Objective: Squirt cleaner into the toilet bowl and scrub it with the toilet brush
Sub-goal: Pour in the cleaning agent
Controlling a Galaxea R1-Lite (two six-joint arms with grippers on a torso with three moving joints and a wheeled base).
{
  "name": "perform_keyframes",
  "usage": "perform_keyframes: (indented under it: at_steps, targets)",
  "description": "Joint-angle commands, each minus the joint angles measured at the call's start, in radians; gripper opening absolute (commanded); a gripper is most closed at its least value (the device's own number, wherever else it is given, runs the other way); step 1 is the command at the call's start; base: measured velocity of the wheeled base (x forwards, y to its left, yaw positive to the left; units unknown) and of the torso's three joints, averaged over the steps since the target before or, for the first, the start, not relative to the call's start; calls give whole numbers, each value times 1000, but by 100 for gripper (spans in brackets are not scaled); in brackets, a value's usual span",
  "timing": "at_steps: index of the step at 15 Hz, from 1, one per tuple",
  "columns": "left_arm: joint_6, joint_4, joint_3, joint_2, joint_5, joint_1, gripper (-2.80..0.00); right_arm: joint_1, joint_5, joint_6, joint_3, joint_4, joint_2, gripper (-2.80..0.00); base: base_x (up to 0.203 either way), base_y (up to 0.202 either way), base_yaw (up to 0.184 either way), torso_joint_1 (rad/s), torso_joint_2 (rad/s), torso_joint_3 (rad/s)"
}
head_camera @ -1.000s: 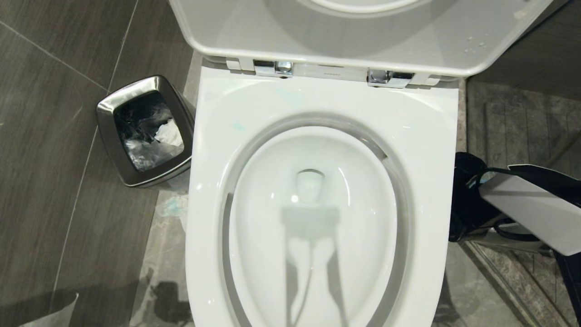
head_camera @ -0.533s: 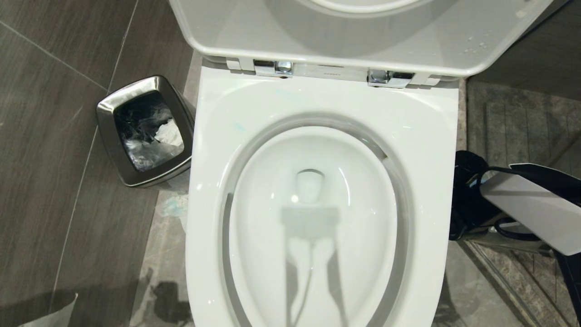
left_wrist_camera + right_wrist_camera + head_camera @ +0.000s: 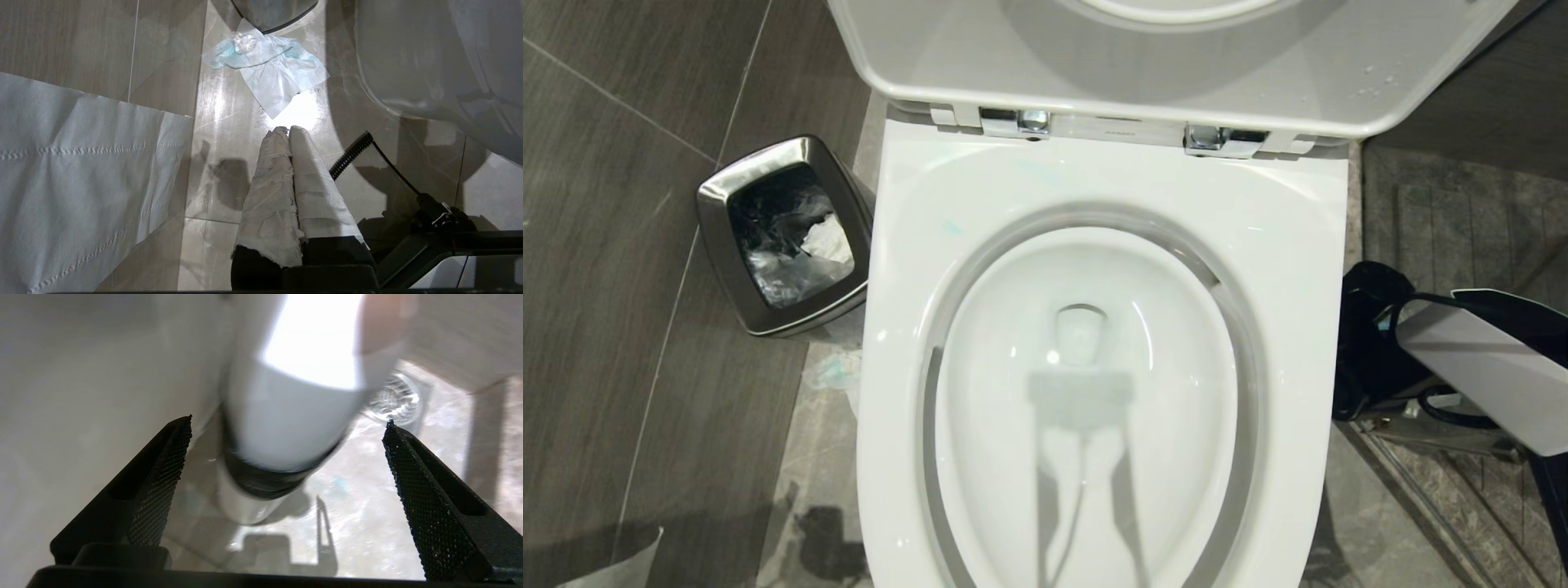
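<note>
The white toilet bowl (image 3: 1094, 204) fills the head view, lid raised, water in the oval basin. My right arm (image 3: 1478, 367) reaches down beside its right flank, where the head view hides the fingers. In the right wrist view my right gripper (image 3: 288, 421) is open, its black fingers wide on either side of a blurred white upright cylinder with a dark band (image 3: 286, 416) that stands on the floor, untouched. I cannot tell whether this is the cleaner. The toilet brush is out of view. My left gripper (image 3: 287, 130), fingers wrapped in white, hangs shut over the floor.
A steel waste bin (image 3: 784, 237) stands left of the toilet. A crumpled tissue (image 3: 269, 61) lies on the floor tiles and a large paper sheet (image 3: 81, 183) hangs above the floor at the left. A round floor drain (image 3: 394, 398) sits beyond the cylinder. The raised lid (image 3: 1176, 57) stands at the back.
My right arm has edged slightly toward the back beside the toilet. The toilet, bin and left arm have not moved.
</note>
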Motion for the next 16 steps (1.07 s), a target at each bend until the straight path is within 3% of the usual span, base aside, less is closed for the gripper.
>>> perform_keyframes:
  at_steps: [1,4,16]
  targets:
    - [0,0,0,1,0,0,-280,-13,-22,0,-18,-9,6,0,0,0,0,0,0,0]
    - [0,0,0,1,0,0,-280,-18,-66,3,-52,-9,10,0,0,0,0,0,0,0]
    - [0,0,0,1,0,0,-280,-3,-58,12,-256,-9,107,0,0,0,0,0,0,0]
